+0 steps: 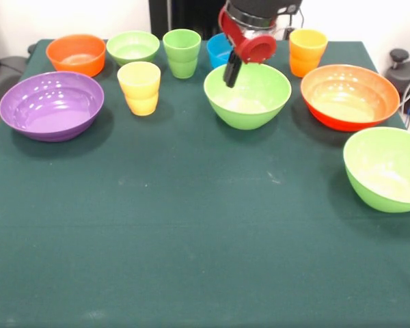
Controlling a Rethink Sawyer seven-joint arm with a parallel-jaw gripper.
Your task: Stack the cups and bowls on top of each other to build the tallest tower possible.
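My gripper (231, 71) hangs from the red and black arm above the far rim of a large light green bowl (249, 102) at the table's middle back, with nothing seen in it. A small blue bowl (217, 48) is partly hidden behind the arm. The cups stand upright along the back: yellow (139, 87), light green (182, 52) and orange-yellow (307, 51). At the left lies a large purple bowl (51, 104), with a small orange bowl (76, 54) and a small light green bowl (132, 47) behind it. A large orange-red bowl (349, 96) and another large light green bowl (386, 167) sit at the right.
Everything rests apart, nothing stacked, on a dark green tablecloth (191, 232). The right-hand light green bowl reaches the picture's right edge. Dark equipment stands beyond the table's far corners.
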